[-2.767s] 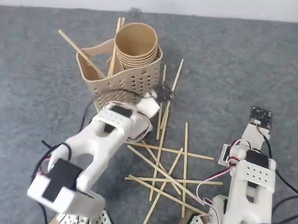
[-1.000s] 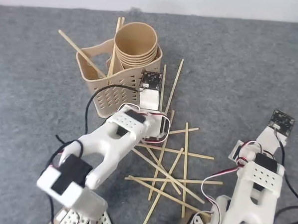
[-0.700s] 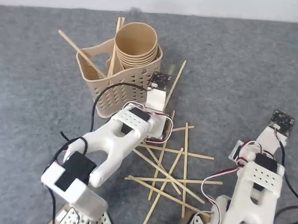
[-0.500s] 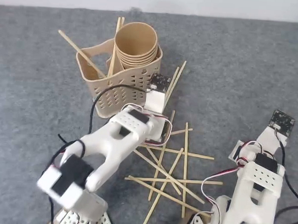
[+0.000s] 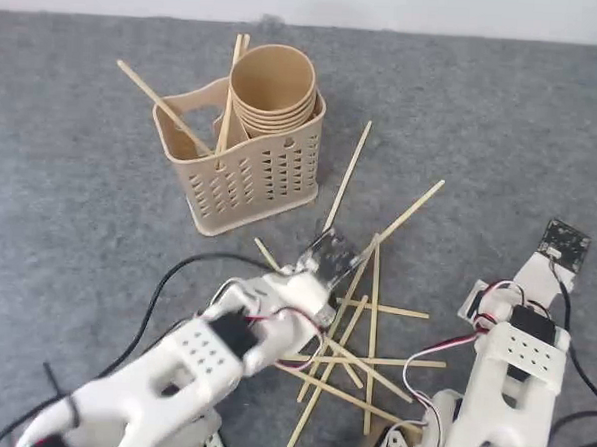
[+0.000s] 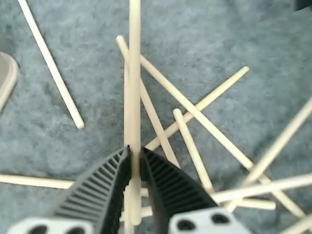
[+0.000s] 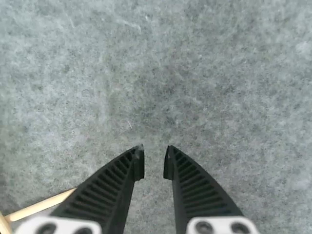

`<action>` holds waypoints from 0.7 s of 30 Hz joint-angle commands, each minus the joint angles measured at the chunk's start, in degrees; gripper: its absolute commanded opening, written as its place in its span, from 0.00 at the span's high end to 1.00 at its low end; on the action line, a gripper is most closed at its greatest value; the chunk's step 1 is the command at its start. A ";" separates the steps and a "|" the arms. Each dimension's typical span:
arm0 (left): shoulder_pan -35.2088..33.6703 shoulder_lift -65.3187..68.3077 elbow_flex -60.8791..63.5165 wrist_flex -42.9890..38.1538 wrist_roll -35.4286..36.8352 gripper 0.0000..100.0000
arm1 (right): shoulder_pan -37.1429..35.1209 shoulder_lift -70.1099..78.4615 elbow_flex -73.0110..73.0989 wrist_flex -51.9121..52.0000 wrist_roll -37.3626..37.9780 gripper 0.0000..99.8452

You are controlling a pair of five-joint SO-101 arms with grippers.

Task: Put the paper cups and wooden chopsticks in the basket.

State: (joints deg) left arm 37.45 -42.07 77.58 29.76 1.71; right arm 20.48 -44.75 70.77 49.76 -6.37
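Observation:
The tan perforated basket (image 5: 246, 176) stands at the back with a stack of paper cups (image 5: 274, 82) and a few wooden chopsticks (image 5: 164, 106) in it. Several loose chopsticks (image 5: 371, 332) lie crossed on the grey carpet in front of it. My left gripper (image 6: 134, 155) is shut on one chopstick (image 6: 134, 73), held over that pile; in the high view the left arm (image 5: 222, 345) sits at the near left. My right gripper (image 7: 153, 160) hovers over bare carpet at the right, its fingers a narrow gap apart with nothing between them.
One chopstick (image 5: 347, 176) lies alone just right of the basket. The right arm (image 5: 512, 360) stands at the near right. Open carpet spreads to the left of the basket and at the far right.
My left arm has drawn back from beside the basket toward the near edge with a chopstick in its gripper. Loose chopsticks have shifted. The right arm has kept still over the last second.

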 commanded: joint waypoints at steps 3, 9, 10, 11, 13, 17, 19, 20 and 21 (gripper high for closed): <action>0.53 -17.58 5.67 -1.32 -1.05 0.99 | -0.48 -0.40 -1.05 -0.31 -0.18 0.92; -0.88 -30.59 12.35 -1.32 -1.58 0.99 | -0.92 -0.40 -1.05 -0.66 -0.18 0.92; -1.49 -33.23 13.49 -1.32 -1.58 0.99 | -0.92 -0.40 -1.05 -0.84 -0.18 0.92; -2.29 -35.96 14.46 -1.32 -1.58 0.99 | -0.92 -0.40 -1.05 -0.92 -0.18 0.92; -4.22 -42.20 16.75 -1.32 -2.99 0.99 | -1.01 -0.40 -1.05 -0.92 -0.18 0.92; -8.26 -56.70 19.38 -0.35 -7.38 0.99 | -1.01 -0.40 -1.05 -1.01 -0.18 0.92; -12.75 -63.38 18.77 0.97 -6.86 0.99 | -1.01 -0.40 -1.05 -1.01 -0.18 0.92; -14.77 -64.00 17.89 0.18 -6.33 0.99 | -1.01 -0.40 -1.05 -1.01 -0.18 0.92; -16.53 -62.95 17.01 -1.05 -5.89 0.99 | -1.01 -0.40 -1.05 -1.01 -0.18 0.92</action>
State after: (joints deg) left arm 27.60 -98.42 97.01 30.37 -4.53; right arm 19.96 -44.75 70.77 49.76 -6.37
